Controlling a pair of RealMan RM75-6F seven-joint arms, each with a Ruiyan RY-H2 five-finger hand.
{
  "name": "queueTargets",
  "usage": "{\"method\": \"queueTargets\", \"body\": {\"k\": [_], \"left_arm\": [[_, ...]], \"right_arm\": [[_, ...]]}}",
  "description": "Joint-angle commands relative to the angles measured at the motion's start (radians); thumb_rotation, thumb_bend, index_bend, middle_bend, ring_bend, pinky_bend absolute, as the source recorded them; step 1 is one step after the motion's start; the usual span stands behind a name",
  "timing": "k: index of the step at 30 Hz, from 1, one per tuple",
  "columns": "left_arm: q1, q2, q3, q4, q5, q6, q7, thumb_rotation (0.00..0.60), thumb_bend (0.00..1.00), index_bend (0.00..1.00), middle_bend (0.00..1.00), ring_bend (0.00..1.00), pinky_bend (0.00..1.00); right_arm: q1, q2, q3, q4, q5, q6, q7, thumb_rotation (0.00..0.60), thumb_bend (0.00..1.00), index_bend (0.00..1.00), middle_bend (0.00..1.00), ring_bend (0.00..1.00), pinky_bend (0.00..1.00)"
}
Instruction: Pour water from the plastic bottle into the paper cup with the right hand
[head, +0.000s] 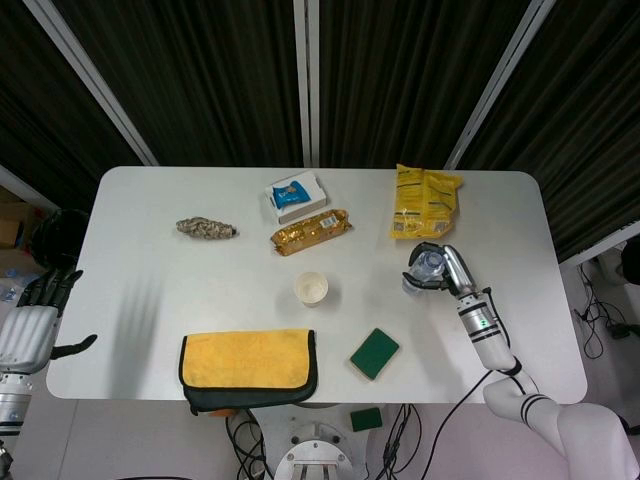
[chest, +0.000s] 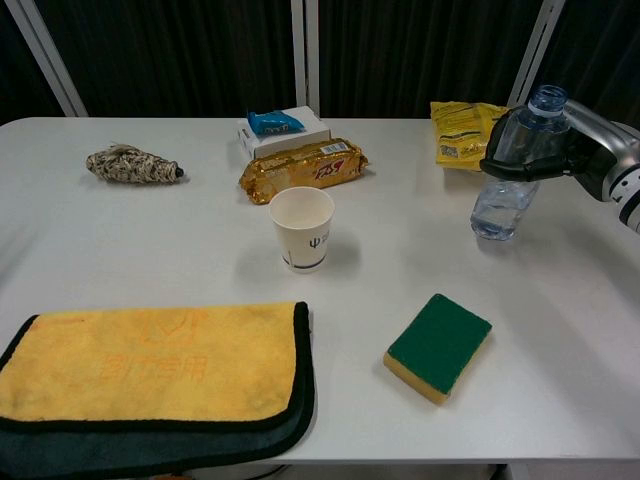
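The left hand (head: 35, 322) hangs off the surface's (head: 150, 260) left edge, fingers spread, holding nothing. Near the middle, the paper cup (chest: 302, 227) stands upright; whether it holds water cannot be told. Well to its right, the right hand (chest: 560, 150) grips the plastic bottle (chest: 512, 170), upright with its base still a little above the surface and water low inside. Judging by this, pouring looks done and only setting the bottle down and letting go remain.

paper cup (chest: 302, 227): small dark logo mark, unreadable | other packaging print: illegible
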Motion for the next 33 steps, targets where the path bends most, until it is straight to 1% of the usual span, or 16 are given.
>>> {"method": "queueTargets", "body": {"k": [1,6,11,15,19,22,25,27,31,33], "left_arm": [[-0.001,-0.001,0.001,-0.001,0.000,-0.002,0.001,0.542,0.09,0.09,0.07,0.00,0.12],[-0.003,-0.002,0.004,0.001,0.006,-0.004,-0.003,0.552,0.09,0.09,0.07,0.00,0.12],[-0.002,-0.001,0.004,0.003,0.003,-0.002,-0.002,0.562,0.09,0.09,0.07,0.00,0.12],[-0.002,-0.002,0.004,0.004,0.002,-0.002,-0.003,0.562,0.09,0.09,0.07,0.00,0.12],[-0.003,-0.004,0.005,0.007,0.003,-0.002,-0.006,0.563,0.09,0.09,0.07,0.00,0.12],[-0.003,-0.004,0.005,0.008,0.003,-0.002,-0.006,0.560,0.09,0.09,0.07,0.00,0.12],[-0.002,-0.003,0.005,0.008,0.004,0.000,-0.007,0.564,0.09,0.09,0.07,0.00,0.12],[-0.002,-0.002,0.005,0.007,0.003,0.001,-0.006,0.566,0.09,0.09,0.07,0.00,0.12],[-0.002,-0.003,0.005,0.008,0.003,0.001,-0.007,0.564,0.09,0.09,0.07,0.00,0.12],[-0.004,-0.004,0.005,0.008,0.002,-0.003,-0.006,0.564,0.09,0.09,0.07,0.00,0.12]], "right_arm": [[-0.012,-0.023,-0.015,0.041,-0.001,-0.010,0.028,0.600,0.39,0.80,0.65,0.64,0.50],[-0.016,-0.050,-0.028,0.097,0.001,-0.038,0.058,0.600,0.39,0.80,0.65,0.64,0.50],[-0.017,-0.073,-0.039,0.140,-0.004,-0.043,0.077,0.600,0.39,0.79,0.65,0.64,0.50],[-0.016,-0.084,-0.047,0.165,-0.013,-0.034,0.087,0.600,0.36,0.76,0.65,0.62,0.50],[-0.018,-0.088,-0.054,0.177,-0.018,-0.028,0.095,0.600,0.28,0.66,0.61,0.57,0.49],[-0.020,-0.089,-0.056,0.182,-0.019,-0.024,0.101,0.600,0.20,0.57,0.56,0.51,0.47],[-0.022,-0.089,-0.060,0.186,-0.021,-0.021,0.108,0.600,0.17,0.49,0.51,0.46,0.44],[-0.022,-0.087,-0.063,0.186,-0.023,-0.021,0.113,0.600,0.15,0.42,0.48,0.43,0.41],[-0.023,-0.078,-0.071,0.180,-0.029,-0.021,0.124,0.600,0.09,0.31,0.40,0.35,0.30],[-0.025,-0.073,-0.072,0.178,-0.031,-0.014,0.122,0.600,0.06,0.23,0.34,0.27,0.25]]}}
